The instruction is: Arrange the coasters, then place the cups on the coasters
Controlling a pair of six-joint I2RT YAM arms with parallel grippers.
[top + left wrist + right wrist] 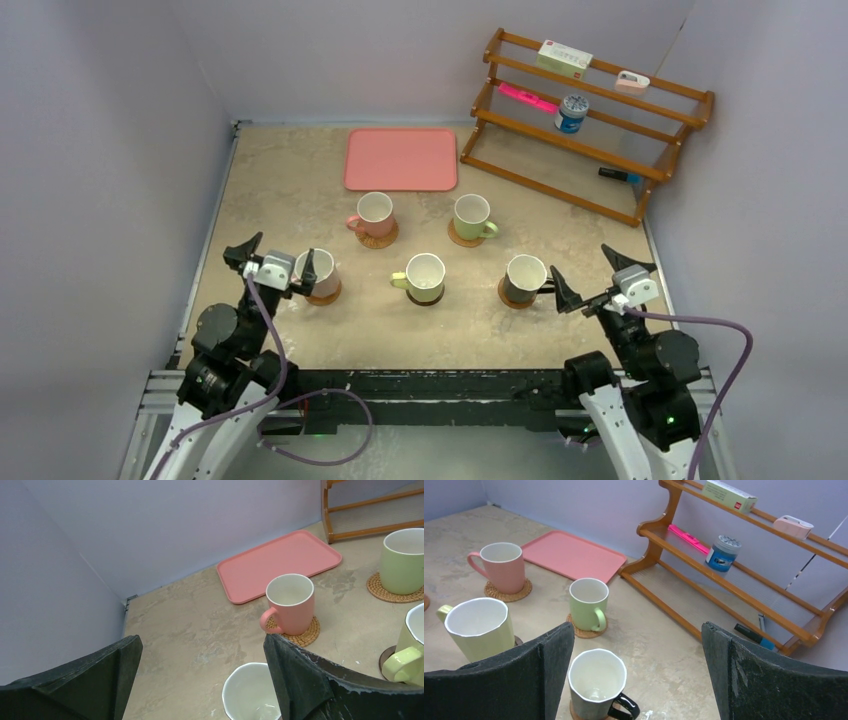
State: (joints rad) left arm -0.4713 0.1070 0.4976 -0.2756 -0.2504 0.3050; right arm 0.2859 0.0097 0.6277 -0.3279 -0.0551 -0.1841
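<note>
The cups (375,212) are pink, yellow, green and black, the woven coasters (303,636) tan, the tray (400,158) pink.

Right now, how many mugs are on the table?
5. Pink mug at back left, light green mug at back right, pale yellow mug in the middle, black mug near right, second pink mug near left. None appears hidden.

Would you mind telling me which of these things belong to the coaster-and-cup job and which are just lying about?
Belonging to the job: rear pink cup, near pink cup, pale yellow cup, green cup, black cup; the woven coasters and dark coaster beneath them.

Just lying about: pink tray, wooden rack, blue-and-white can, green-and-white box, pink stick.
</note>
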